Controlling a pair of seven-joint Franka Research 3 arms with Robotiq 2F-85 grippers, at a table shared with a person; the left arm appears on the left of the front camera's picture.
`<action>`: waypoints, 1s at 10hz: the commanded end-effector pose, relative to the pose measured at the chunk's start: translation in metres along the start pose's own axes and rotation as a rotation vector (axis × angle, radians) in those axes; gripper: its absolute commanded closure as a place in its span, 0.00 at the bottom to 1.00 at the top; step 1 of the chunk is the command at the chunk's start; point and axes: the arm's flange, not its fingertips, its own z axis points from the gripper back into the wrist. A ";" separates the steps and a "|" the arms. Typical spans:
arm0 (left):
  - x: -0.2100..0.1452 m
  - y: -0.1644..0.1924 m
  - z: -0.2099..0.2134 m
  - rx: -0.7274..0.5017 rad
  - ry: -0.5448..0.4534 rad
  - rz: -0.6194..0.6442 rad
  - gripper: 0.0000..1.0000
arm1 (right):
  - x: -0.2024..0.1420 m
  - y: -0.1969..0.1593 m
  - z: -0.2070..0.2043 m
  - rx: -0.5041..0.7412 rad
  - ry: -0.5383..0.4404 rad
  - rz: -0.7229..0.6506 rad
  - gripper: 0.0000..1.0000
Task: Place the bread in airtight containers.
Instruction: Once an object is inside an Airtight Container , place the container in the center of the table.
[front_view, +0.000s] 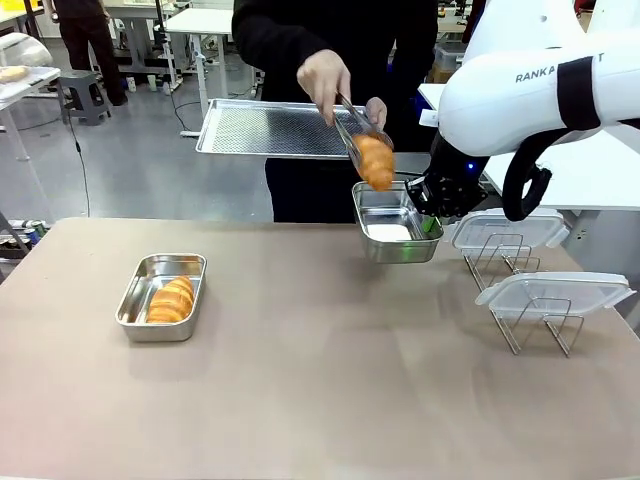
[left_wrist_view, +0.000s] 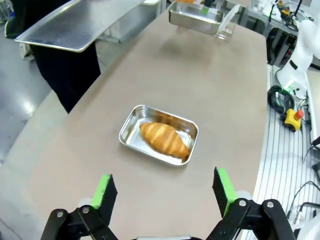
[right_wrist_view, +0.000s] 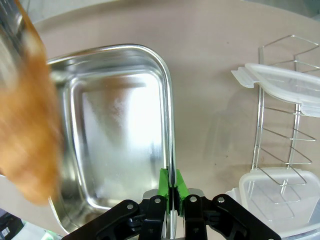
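Above the table, raised container (front_view: 395, 250): right gripper (front_view: 432, 222) is pinching its rim with jaws fully closed, presenting it to the person for loading
Person's hand (front_view: 323, 82): is squeezing tongs (front_view: 352, 122) around one croissant (front_view: 375, 162), holding it just over that open container
Perforated tray (front_view: 270, 128): is being carried level in the person's other hand
Other croissant (front_view: 172, 300): is lying inside the second container (front_view: 135, 290), unlidded, on the table's left
Left gripper (left_wrist_view: 164, 195): is held above the table, back from it, jaws wide apart, gripping nothing
Clear lids (front_view: 555, 293): are resting on wire racks (front_view: 500, 262), probably awaiting sealing
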 end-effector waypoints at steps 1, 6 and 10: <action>0.001 -0.001 0.001 -0.006 -0.022 -0.021 0.00 | 0.001 0.000 0.003 -0.001 -0.016 -0.008 1.00; 0.001 -0.001 0.001 -0.006 -0.022 -0.021 0.00 | 0.001 0.000 0.003 -0.001 -0.016 -0.008 1.00; 0.001 -0.001 0.001 -0.006 -0.022 -0.021 0.00 | 0.001 0.000 0.003 -0.001 -0.016 -0.008 1.00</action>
